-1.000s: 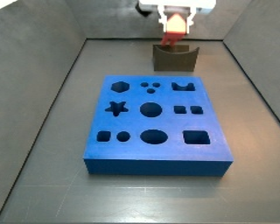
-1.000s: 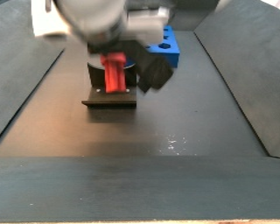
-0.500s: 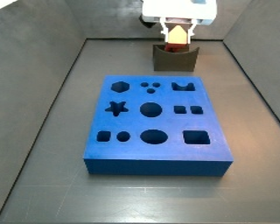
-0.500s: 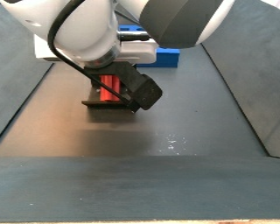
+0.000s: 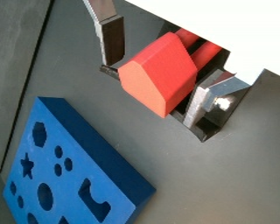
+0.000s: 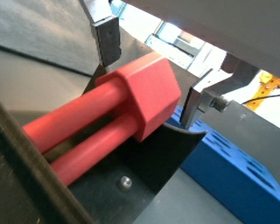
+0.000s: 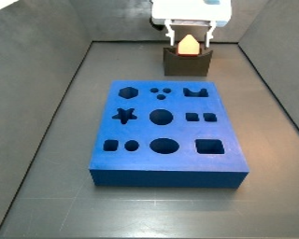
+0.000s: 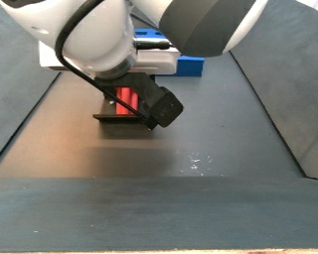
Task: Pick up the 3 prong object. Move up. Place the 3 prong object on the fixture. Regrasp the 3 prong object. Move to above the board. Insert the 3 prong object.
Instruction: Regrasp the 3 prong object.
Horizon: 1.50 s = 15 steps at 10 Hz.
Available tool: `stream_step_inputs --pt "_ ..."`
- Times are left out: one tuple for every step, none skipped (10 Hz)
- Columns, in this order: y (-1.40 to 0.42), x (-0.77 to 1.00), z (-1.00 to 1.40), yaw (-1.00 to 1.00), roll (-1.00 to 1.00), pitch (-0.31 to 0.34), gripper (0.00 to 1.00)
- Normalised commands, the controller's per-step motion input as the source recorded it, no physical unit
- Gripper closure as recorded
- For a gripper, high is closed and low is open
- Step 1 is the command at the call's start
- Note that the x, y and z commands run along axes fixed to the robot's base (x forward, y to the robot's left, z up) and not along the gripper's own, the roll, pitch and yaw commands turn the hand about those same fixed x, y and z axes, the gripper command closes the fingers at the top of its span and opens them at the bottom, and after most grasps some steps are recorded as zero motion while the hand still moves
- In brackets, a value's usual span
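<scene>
In a side view the blue board [image 7: 167,133] with shaped holes fills the centre. At the upper middle, the gripper [image 7: 190,37] hangs over the dark fixture [image 7: 186,63]. The red plastic 3 prong object [image 6: 119,122] rests on the fixture, between the open silver fingers [image 6: 104,39], which stand apart from it.

Dark grey floor [image 7: 40,168], sloped grey walls [image 8: 16,89].

3 prong object [image 7: 189,43] on fixture [image 7: 186,63], between gripper [image 7: 190,34] fingers, behind board [image 7: 164,131]
</scene>
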Motion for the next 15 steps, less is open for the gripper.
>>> stream_step_inputs --pt "0.01 -0.01 1.00 -0.01 -0.09 -0.062 0.00" --pt "0.01 -0.02 1.00 0.00 -0.08 -0.058 0.00" --pt "0.01 -0.03 1.00 0.03 -0.05 -0.052 0.00" --pt "0.01 -0.04 1.00 0.04 -0.03 -0.044 0.00" --pt "0.01 -0.04 0.87 0.05 -0.02 -0.032 0.00" --pt "0.01 -0.04 0.69 0.06 -0.01 -0.016 0.00" --pt "0.01 -0.04 0.44 0.06 0.00 0.006 0.00" --pt "0.01 -0.04 0.25 0.05 0.01 0.023 0.00" --pt "-0.75 -0.11 0.46 0.04 1.00 0.049 0.00" --pt "-0.71 -0.09 0.42 0.04 1.00 0.048 0.00" --pt "-0.64 -0.11 0.36 0.04 1.00 0.043 0.00" --pt "-0.41 -0.11 0.12 0.04 1.00 0.031 0.00" --pt "-0.30 -0.08 0.08 0.04 1.00 0.030 0.00" --pt "-0.09 -0.05 0.05 0.04 1.00 0.032 0.00" --pt "-0.05 -0.03 0.04 0.04 1.00 0.033 0.00"
